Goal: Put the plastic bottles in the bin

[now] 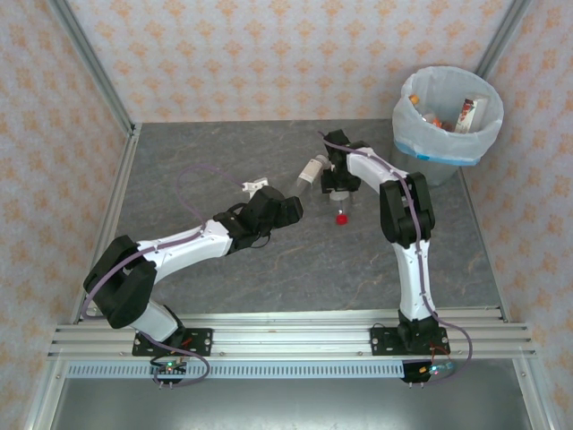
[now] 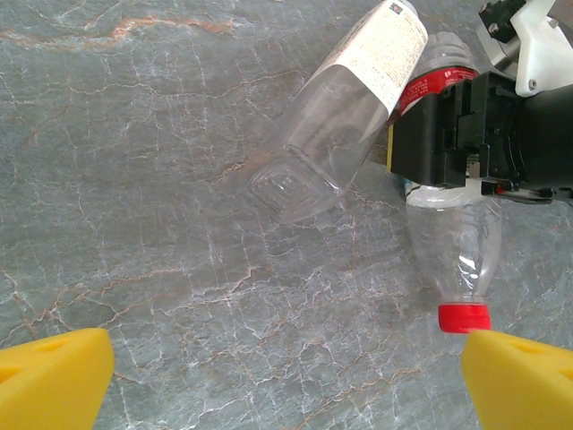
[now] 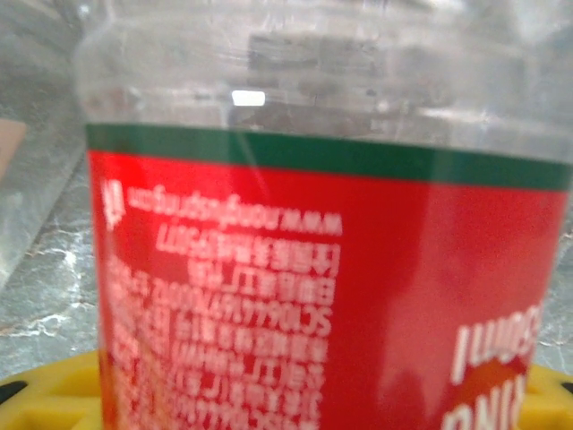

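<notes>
Two plastic bottles lie side by side on the grey table. One has a white label (image 2: 380,58) (image 1: 313,170). The other has a red label (image 3: 331,296) and a red cap (image 2: 464,317) (image 1: 341,218). My right gripper (image 1: 338,188) (image 2: 452,157) is down over the red-label bottle, with a yellow finger (image 3: 49,394) pressed against each side of it. My left gripper (image 2: 286,376) (image 1: 288,208) hovers open a little short of both bottles, holding nothing. The grey-blue bin (image 1: 407,107) with its white liner stands at the far right and holds several bottles (image 1: 466,115).
The marbled table (image 1: 215,161) is fenced by a metal frame and patterned walls on three sides. The bin sits close to the right wall, just beyond my right arm's elbow (image 1: 405,210). A rail (image 1: 286,339) with both arm bases runs along the near edge.
</notes>
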Tool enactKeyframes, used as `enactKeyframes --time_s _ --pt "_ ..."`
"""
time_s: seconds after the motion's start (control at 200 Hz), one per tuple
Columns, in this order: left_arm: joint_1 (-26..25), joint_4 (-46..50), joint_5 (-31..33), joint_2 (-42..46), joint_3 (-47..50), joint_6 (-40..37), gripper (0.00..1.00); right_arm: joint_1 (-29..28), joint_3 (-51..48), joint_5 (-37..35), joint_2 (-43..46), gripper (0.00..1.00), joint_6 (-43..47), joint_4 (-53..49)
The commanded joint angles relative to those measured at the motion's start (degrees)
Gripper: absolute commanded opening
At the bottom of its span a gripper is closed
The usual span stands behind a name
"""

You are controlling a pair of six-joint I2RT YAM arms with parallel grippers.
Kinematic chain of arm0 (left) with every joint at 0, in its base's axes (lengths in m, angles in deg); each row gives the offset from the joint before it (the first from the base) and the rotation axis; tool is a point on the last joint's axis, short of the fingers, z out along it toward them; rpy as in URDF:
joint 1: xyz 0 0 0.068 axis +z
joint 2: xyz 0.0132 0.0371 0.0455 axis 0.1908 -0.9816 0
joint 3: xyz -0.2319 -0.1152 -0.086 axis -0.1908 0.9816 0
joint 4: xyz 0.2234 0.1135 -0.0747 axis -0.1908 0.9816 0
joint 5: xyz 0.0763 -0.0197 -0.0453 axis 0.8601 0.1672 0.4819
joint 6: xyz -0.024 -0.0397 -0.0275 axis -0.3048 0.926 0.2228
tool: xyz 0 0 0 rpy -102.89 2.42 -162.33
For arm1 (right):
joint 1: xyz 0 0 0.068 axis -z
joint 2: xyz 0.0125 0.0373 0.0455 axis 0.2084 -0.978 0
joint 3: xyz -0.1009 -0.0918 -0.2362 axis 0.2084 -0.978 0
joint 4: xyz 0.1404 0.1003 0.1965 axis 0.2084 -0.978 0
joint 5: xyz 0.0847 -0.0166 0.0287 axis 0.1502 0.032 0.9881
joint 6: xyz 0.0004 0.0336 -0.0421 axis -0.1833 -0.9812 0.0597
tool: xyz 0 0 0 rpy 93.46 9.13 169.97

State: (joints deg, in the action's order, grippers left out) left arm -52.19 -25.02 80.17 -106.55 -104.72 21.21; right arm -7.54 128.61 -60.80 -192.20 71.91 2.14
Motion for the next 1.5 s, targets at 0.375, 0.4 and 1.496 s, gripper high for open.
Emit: enactKeyframes --time_s 0.375,0.4,1.496 --pt "0.43 1.07 0.21 -0.91 -1.29 -0.13 1.00 -0.11 -12.45 -6.11 12.63 0.54 0.82 7.00" --pt "0.43 1.01 0.09 -0.93 -1.35 -0.08 1.00 -0.03 -13.09 -6.33 13.24 0.54 0.93 7.61" --pt "0.32 -11.17 -10.78 1.74 0.30 -4.33 1.00 -0.06 -34.73 -5.39 49.99 0.48 -0.78 36.85"
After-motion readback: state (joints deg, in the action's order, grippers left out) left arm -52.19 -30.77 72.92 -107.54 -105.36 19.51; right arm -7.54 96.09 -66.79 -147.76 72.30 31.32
